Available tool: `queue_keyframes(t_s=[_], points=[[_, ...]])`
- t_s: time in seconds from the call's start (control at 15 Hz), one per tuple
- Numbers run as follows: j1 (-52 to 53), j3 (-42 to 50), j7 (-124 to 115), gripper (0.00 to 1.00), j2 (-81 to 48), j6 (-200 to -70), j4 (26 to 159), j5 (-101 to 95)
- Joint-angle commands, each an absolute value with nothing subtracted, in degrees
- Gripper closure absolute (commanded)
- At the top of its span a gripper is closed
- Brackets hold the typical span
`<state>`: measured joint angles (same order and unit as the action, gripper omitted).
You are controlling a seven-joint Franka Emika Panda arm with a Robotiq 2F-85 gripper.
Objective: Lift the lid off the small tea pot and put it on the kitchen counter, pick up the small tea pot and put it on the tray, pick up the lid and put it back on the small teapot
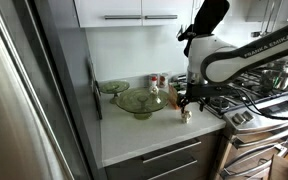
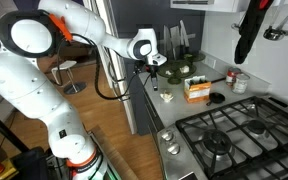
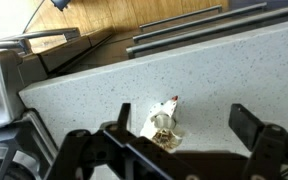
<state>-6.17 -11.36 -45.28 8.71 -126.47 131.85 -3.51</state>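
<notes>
The small tea pot [image 3: 162, 127] stands on the kitchen counter [image 3: 224, 70]. It is whitish, with a red-tipped part, and its top looks open and brownish inside. It shows as a tiny pale thing in both exterior views [image 1: 187, 116] [image 2: 165, 97]. My gripper [image 3: 184, 128] hangs open just above it, one finger on each side and touching nothing, as both exterior views [image 1: 186, 101] [image 2: 157, 68] also show. I cannot make out the lid as a separate thing. The tray [image 1: 126, 100], a large green glass dish, stands further along the counter by the wall.
A smaller green glass dish [image 1: 112, 87] stands behind the tray. An orange-and-white carton [image 2: 196, 90] stands near the pot. The stainless steel gas stove [image 2: 234, 135] adjoins the counter, with steel pots [image 1: 280, 76] on it. The counter's front edge over the drawers [image 1: 169, 158] is close.
</notes>
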Motion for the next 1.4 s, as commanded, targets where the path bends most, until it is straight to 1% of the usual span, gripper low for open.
queue_keyframes(t_s=[0.0,0.07,0.13,0.47,0.53,0.73,1.13,1.33], points=[[-4.36,-8.20,-46.19,0.00,4.11,-128.87,129.37,-6.32],[-4.10,-7.58,-46.27,0.00,3.28,-130.06,129.15,-6.83],[-3.34,-7.15,-45.42,0.00,5.42,-128.34,130.11,-5.25],[-2.94,-6.27,-45.34,0.00,3.42,-129.20,128.98,-5.78],[-3.81,-5.82,-49.04,0.00,1.85,-130.13,128.68,-8.61],[-3.87,-4.25,-50.62,0.00,0.68,-131.29,128.70,-9.19],[-2.83,-2.12,-48.24,0.00,-1.79,-136.75,128.64,-5.45],[-2.09,-1.78,-48.19,0.00,-2.98,-137.47,128.44,-5.94]])
